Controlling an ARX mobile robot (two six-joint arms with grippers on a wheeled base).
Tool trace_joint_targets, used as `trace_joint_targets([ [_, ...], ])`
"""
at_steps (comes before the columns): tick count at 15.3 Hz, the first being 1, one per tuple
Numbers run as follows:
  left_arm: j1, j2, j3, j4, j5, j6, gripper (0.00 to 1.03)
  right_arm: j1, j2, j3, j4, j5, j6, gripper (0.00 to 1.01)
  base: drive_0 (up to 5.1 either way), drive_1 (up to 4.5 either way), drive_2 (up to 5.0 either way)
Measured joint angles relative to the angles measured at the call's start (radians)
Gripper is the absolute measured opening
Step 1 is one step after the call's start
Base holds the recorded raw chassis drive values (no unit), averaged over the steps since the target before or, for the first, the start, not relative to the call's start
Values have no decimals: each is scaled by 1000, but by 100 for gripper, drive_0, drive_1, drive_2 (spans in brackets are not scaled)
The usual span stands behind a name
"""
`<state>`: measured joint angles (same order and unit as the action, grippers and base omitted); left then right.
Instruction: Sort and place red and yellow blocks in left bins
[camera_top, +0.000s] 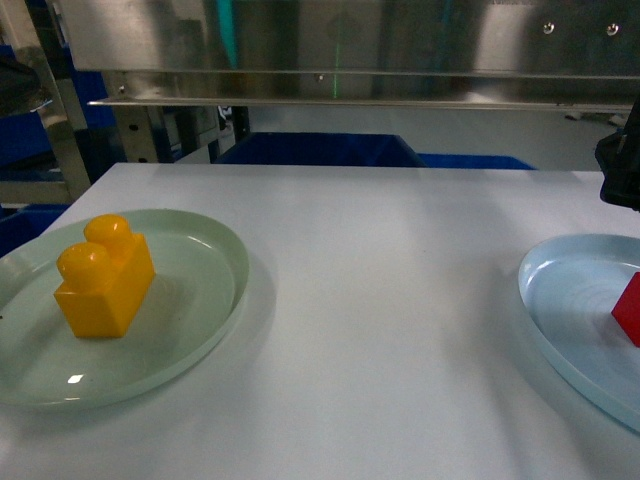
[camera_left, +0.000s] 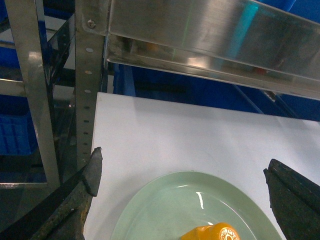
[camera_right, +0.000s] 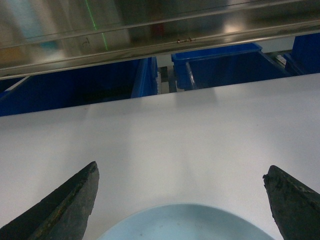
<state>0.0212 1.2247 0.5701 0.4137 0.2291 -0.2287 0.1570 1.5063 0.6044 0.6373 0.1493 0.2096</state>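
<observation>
The yellow block (camera_top: 105, 277) has two round studs and stands on a pale green plate (camera_top: 200, 330) at the left of the white table. Only one red corner of the red block (camera_top: 629, 310) shows, on a light blue plate (camera_top: 560, 290) at the right edge. My left gripper (camera_left: 183, 162) is open above the far rim of the green plate (camera_left: 165, 200), with a stud of the yellow block (camera_left: 215, 233) just below it. Empty and open, my right gripper (camera_right: 181, 170) hangs over the far rim of the blue plate (camera_right: 185, 222); the red block is out of that view.
Blue bins (camera_top: 320, 150) stand behind the table's far edge, and show in the right wrist view as blue bins (camera_right: 225, 65). A steel shelf (camera_top: 350, 50) hangs over the back of the table. A metal upright (camera_left: 90, 85) stands at the table's far left corner.
</observation>
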Motion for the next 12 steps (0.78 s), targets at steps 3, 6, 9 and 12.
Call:
trace_joint_targets([
  [3,0,0,0,0,0,0,98,2,-13,-7,14,25,-17,98,0,0,0],
  [6,0,0,0,0,0,0,98,-2,15,-5,-84,-26,-18,98,0,0,0],
  [9,0,0,0,0,0,0,98,0,66,-11,-83,-80,-16,98,0,0,0],
  [12,0,0,0,0,0,0,98,-1,87,-18,-57,-83,-13,98,0,0,0],
])
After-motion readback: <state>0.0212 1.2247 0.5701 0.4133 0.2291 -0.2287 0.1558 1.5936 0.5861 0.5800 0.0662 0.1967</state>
